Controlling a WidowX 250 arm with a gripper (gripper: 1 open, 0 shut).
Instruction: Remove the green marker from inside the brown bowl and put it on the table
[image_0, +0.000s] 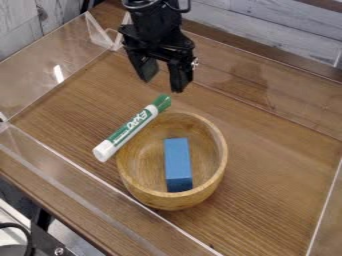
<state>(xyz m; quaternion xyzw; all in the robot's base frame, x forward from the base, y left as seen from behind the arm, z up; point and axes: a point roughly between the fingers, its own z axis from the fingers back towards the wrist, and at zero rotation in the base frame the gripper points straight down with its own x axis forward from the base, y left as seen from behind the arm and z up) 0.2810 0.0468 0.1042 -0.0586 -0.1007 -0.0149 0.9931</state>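
The arm (154, 22) is cut off by the top edge; the lettering on the marker (131, 129) is too small to read surely.

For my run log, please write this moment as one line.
green marker: leaning on bowl rim | brown bowl: holds blue block | gripper: above, apart from marker

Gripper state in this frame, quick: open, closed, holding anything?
Gripper: fingers apart, open, holding nothing; the green marker lies below it, outside its grasp.
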